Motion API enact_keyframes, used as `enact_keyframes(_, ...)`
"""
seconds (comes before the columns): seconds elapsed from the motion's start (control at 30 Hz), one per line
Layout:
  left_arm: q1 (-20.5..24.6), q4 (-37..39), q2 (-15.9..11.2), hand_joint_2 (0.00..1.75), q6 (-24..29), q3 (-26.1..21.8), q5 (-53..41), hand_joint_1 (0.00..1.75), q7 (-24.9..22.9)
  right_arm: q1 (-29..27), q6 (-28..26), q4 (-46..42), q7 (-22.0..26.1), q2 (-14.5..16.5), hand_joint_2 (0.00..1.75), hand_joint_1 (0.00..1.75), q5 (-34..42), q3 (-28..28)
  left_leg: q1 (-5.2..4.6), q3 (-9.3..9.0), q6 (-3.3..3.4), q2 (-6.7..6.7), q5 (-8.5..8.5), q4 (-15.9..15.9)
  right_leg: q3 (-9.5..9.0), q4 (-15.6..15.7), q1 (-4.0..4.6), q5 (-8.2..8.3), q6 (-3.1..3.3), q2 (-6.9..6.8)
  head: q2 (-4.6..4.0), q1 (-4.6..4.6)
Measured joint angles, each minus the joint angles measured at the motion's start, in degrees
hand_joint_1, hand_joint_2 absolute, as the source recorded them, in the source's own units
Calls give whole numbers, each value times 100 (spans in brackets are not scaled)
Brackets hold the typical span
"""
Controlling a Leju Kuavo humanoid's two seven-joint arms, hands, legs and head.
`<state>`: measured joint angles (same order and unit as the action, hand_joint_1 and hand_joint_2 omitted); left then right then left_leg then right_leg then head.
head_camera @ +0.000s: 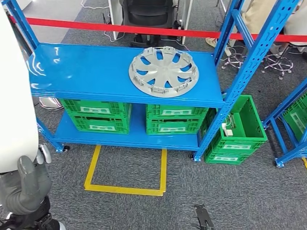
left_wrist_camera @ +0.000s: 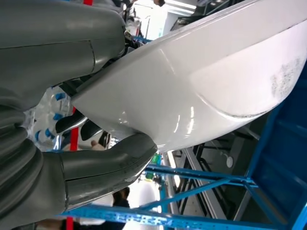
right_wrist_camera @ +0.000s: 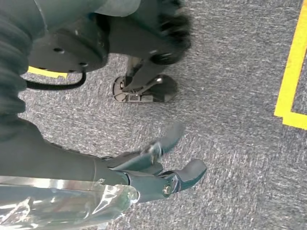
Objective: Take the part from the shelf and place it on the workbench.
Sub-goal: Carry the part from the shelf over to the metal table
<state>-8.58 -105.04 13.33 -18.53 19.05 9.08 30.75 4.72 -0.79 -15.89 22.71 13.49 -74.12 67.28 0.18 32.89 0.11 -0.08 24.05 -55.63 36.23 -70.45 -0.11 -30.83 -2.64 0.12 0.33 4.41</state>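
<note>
Smooth white curved part [left_wrist_camera: 203,81], grey robot hand [left_wrist_camera: 72,120]

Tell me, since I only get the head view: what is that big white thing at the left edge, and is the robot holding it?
Observer: Yes, it is holding it. The left wrist view shows the left hand gripping a glossy white part, with the thumb pressed against one face.
Operator: What is the other hand doing?
Observer: The right hand hangs over the grey carpet. Its fingers are apart and hold nothing.
</note>
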Motion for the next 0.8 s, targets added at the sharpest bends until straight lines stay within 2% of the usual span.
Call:
enact_keyframes(0.03, 0, 0, 1, 175, -3, 0, 17, 175, -9, 2, 0, 0, 1, 0, 175, 0, -1, 0, -1, 7, -3, -1, -9, 0, -110, 170, 4, 64, 13, 1, 0, 0)
enact_keyframes(0.1, 0, 0, 2, 175, -15, 1, 71, 175, -47, 11, 1, 0, 2, 0, 175, 0, -3, 0, -3, 26, -18, -5, -38, 0, -451, 696, 16, 216, 50, 7, 0, 1)
enact_keyframes(0.13, 1, 1, 3, 175, -27, 1, 116, 175, -84, 17, 2, 0, 5, 0, 175, 0, -6, 0, -3, 48, -53, -5, -88, 3, -639, 1017, 34, 269, 79, 17, 0, 1)
enact_keyframes(0.17, 1, 1, 1, 175, -36, -1, 149, 175, -118, 22, 1, 0, 8, 1, 175, 0, -8, 2, -2, 85, -110, -5, -88, -15, -727, 1234, 40, 318, 132, 19, 0, -4)
enact_keyframes(0.2, 1, 2, -2, 175, -43, -1, 174, 175, -145, 28, 0, 0, 11, 2, 175, 0, -9, 3, -1, 144, -170, -5, -6, -102, -743, 1365, 43, 362, 192, 19, 0, -14)
enact_keyframes(0.23, 1, 2, -4, 175, -48, -2, 191, 175, -166, 30, -1, 0, 13, 3, 175, 0, -9, 5, 2, 241, -234, -4, 162, -301, -707, 1443, 46, 420, 248, 18, 0, -29)
enact_keyframes(0.27, 0, 2, -7, 175, -48, -3, 192, 175, -172, 30, -2, 0, 11, 4, 175, 0, -9, 7, 4, 362, -274, -5, 433, -623, -628, 1454, 36, 499, 294, 8, 0, -40)
enact_keyframes(0.3, 0, 2, -7, 175, -48, -3, 192, 175, -173, 27, -2, 0, 9, 4, 175, 0, -9, 9, 7, 486, -293, -5, 692, -1020, -551, 1448, 38, 553, 306, 4, 0, -47)
enact_keyframes(0.33, 0, 3, -7, 175, -48, -4, 192, 175, -174, 22, -2, 0, 7, 4, 175, 0, -9, 11, 9, 581, -307, -5, 858, -1378, -472, 1441, 39, 608, 305, -4, 0, -50)
enact_keyframes(0.37, 0, 4, -7, 175, -48, -4, 192, 175, -177, 19, -1, 0, 4, 4, 175, 0, -9, 13, 9, 606, -315, -4, 894, -1601, -392, 1432, 41, 662, 303, -12, 0, -49)
enact_keyframes(0.4, 0, 5, -7, 175, -48, -4, 191, 175, -178, 19, -1, 0, 3, 4, 175, 0, -10, 15, 10, 540, -317, -4, 805, -1635, -314, 1420, 41, 714, 299, -18, 0, -49)
enact_keyframes(0.43, 0, 7, -7, 175, -48, -4, 191, 175, -179, 20, -1, 0, 1, 4, 175, 0, -10, 17, 13, 369, -313, -3, 636, -1459, -242, 1407, 41, 763, 292, -21, 0, -49)
enact_keyframes(0.47, 0, 7, -7, 175, -48, -3, 190, 175, -181, 21, 0, 0, -2, 5, 175, 0, -11, 18, 17, 104, -309, -2, 476, -1115, -179, 1392, 41, 811, 279, -20, 0, -50)
enact_keyframes(0.5, 1, 6, -5, 175, -48, -2, 190, 175, -183, 22, 0, 0, -4, 5, 175, 0, -10, 20, 17, -194, -297, -3, 395, -687, -119, 1370, 50, 853, 258, -15, 0, -50)
enact_keyframes(0.53, 2, 5, -5, 175, -48, -1, 189, 175, -184, 23, 1, 0, -7, 6, 175, 0, -10, 21, 14, -442, -266, -6, 387, -296, -69, 1350, 60, 900, 232, -11, 0, -48)
enact_keyframes(0.57, 2, 5, -4, 175, -48, 1, 185, 175, -185, 23, 1, 0, -9, 7, 175, 0, -9, 21, 6, -599, -228, -9, 422, -20, -30, 1338, 67, 948, 204, -8, 0, -46)
enact_keyframes(0.63, 1, 6, -4, 175, -48, 3, 178, 175, -186, 13, 2, 0, -13, 7, 175, 0, -10, 22, -19, -621, -123, -14, 440, 148, 20, 1351, 58, 1049, 144, -9, 0, -43)
enact_keyframes(0.67, 1, 7, -4, 175, -48, 3, 176, 175, -186, 4, 2, 0, -15, 7, 175, 0, -10, 22, -21, -584, -78, -7, 397, 149, 41, 1347, 44, 1043, 111, -8, 0, -44)
enact_keyframes(0.7, 1, 7, -3, 175, -48, 3, 176, 175, -186, -8, 2, 0, -17, 7, 175, 0, -11, 22, -18, -543, -32, -1, 347, 151, 81, 1283, 31, 947, 77, -7, 0, -37)
enact_keyframes(0.73, 2, 7, -2, 175, -48, 4, 176, 175, -186, -17, 2, 0, -19, 7, 175, 0, -11, 23, -9, -495, 7, 7, 292, 156, 153, 1097, 21, 743, 42, -5, 0, -29)
enact_keyframes(0.8, 2, 7, 0, 175, -44, 4, 177, 175, -183, -19, 2, 0, -22, 7, 175, 0, -11, 24, -6, -367, 45, 11, 190, 156, 375, 381, 7, 184, -14, -6, 0, -9)
